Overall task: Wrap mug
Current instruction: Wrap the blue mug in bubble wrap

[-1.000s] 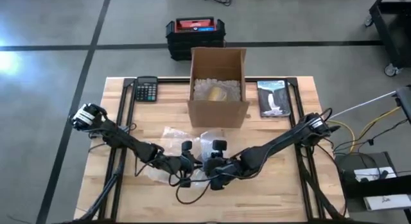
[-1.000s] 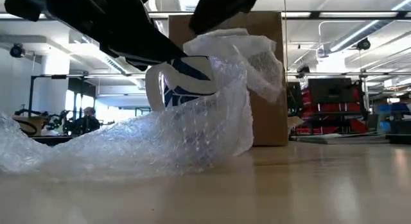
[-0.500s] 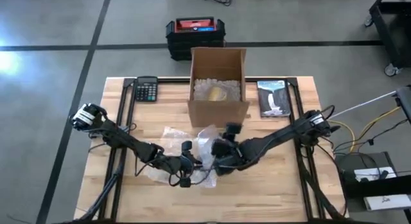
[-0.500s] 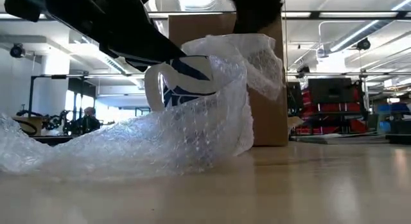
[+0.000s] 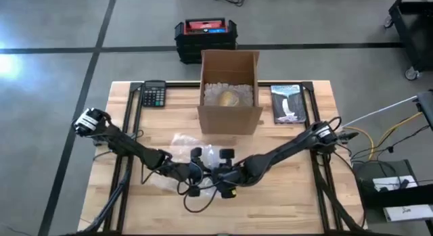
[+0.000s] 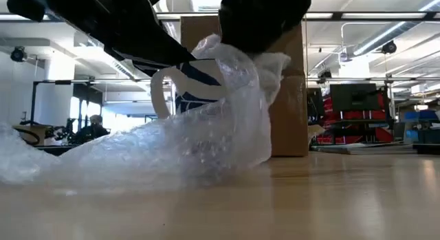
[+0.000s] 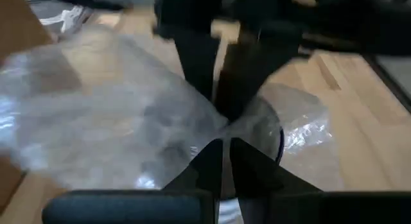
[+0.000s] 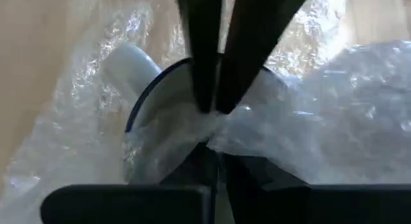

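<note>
Workshop floor of grey concrete around a pale wooden table [image 5: 128, 128]; cardboard box [image 5: 229, 94] at 12 o'clock on the top, calculator [image 5: 154, 94] at 10 o'clock, picture book [image 5: 288, 103] at 2 o'clock.

Item: mug [image 6: 196, 82], white with blue marking, upright near 6 o'clock of the table, handle exposed toward the low camera's left. Rigid ceramic by judgement, fragile, glazed and slippery; best held at rim or handle, not by the film alone.

Item: bubble wrap [image 6: 137, 154], clear sheet, drawn up over the mug's far side and trailing flat along the table. Light, limp, springy; likely to slide off unless pinched at a gathered fold.

Left gripper [image 5: 197, 174]: at the mug, fingers closed over rim and film.

Right gripper [image 8: 213, 131]: directly opposite, pinched tight on a bunched fold of wrap at the mug's mouth.
</note>
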`<act>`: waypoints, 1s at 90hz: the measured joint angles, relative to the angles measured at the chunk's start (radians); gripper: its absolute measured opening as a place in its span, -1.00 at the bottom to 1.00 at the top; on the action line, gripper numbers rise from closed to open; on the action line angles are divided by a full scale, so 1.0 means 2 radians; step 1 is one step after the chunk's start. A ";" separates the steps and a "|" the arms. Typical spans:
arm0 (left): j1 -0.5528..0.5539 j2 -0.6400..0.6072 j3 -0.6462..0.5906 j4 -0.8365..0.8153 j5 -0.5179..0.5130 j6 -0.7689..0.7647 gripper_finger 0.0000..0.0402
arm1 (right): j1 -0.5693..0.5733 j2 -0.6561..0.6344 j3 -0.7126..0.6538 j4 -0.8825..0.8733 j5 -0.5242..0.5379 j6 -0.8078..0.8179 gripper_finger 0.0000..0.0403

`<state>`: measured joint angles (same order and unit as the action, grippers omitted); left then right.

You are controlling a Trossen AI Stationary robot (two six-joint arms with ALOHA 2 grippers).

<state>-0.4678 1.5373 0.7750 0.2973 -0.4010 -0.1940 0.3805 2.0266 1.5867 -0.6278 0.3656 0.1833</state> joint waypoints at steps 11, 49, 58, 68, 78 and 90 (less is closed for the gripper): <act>-0.003 -0.038 0.019 -0.023 0.002 0.000 -0.90 | -0.002 0.002 -0.001 -0.003 -0.004 -0.001 -0.99; 0.023 0.009 0.013 -0.038 -0.007 -0.021 -0.90 | -0.004 0.000 0.002 0.009 -0.006 -0.006 -0.99; 0.024 0.040 0.016 -0.016 0.017 -0.033 -0.90 | -0.004 -0.002 0.009 -0.008 -0.012 0.007 -0.99; 0.022 0.054 0.016 -0.019 0.017 -0.041 -0.90 | -0.003 -0.010 0.031 -0.038 -0.014 0.008 -0.99; 0.022 0.051 0.016 -0.018 0.007 -0.043 -0.90 | -0.004 -0.030 0.059 -0.076 -0.003 0.015 -0.98; 0.022 0.044 0.016 -0.018 0.003 -0.044 -0.90 | -0.003 -0.044 0.085 -0.148 -0.004 0.036 -0.99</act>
<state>-0.4233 1.6252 0.8070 0.2604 -0.3943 -0.2814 0.3738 1.9392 1.7562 -0.9236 0.3584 0.2543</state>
